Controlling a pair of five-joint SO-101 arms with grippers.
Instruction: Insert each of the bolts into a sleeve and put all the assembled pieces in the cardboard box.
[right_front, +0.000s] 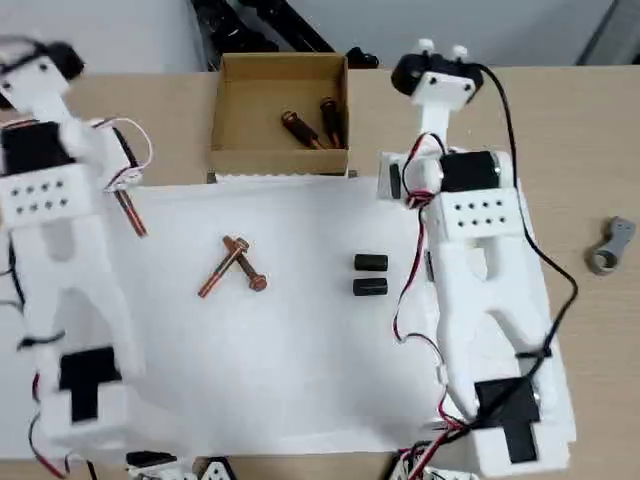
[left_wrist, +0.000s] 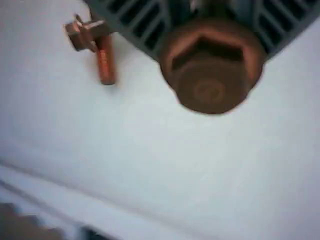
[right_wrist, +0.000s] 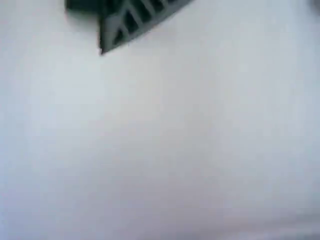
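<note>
Copper bolt (left_wrist: 210, 75) clamped in left gripper (left_wrist: 215, 20); right gripper (right_wrist: 122, 27), opening cannot be told

No text, label or number can be read (any stamp on the near bolt (left_wrist: 210, 75) is indistinct).

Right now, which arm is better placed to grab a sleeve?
Right. The sleeves lie on the white mat beside the right arm, while the left gripper is shut on a bolt.
</note>
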